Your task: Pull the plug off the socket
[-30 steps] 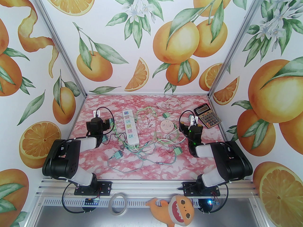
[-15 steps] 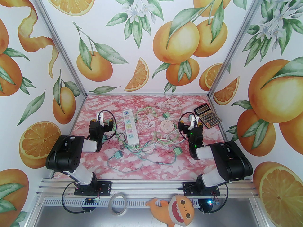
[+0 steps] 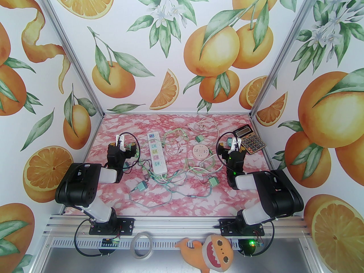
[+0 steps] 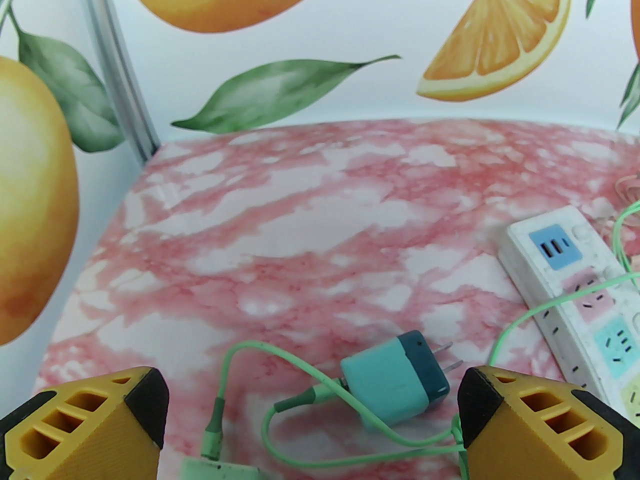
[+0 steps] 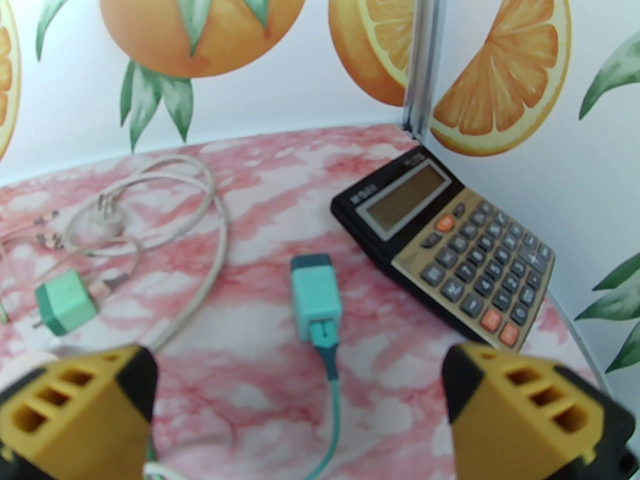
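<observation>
A white power strip socket (image 3: pixel 155 155) lies lengthwise in the middle of the pink marble table, with green cables across it. Its far outlets (image 4: pixel 575 268) are bare in the left wrist view. A teal plug (image 4: pixel 395 385) lies on its side left of the strip, prongs exposed, just ahead of my open left gripper (image 4: pixel 312 408). That gripper (image 3: pixel 121 142) hovers left of the strip. My right gripper (image 3: pixel 233 144) is open at the back right. Ahead of it lies another teal plug (image 5: pixel 316 298) with its cable.
A calculator (image 3: pixel 249 139) sits in the back right corner, close to the right gripper. A round pink socket (image 3: pixel 200 151), more teal plugs (image 3: pixel 141 186) (image 3: pixel 213 181) (image 3: pixel 200 138) and tangled cables cover the middle. A tape roll (image 3: pixel 142 244) and plush toy (image 3: pixel 210 253) rest on the front ledge.
The left arm swung slightly right and forward, then held still. The right gripper moved back and to the right, toward the calculator. Both grippers stayed open.
</observation>
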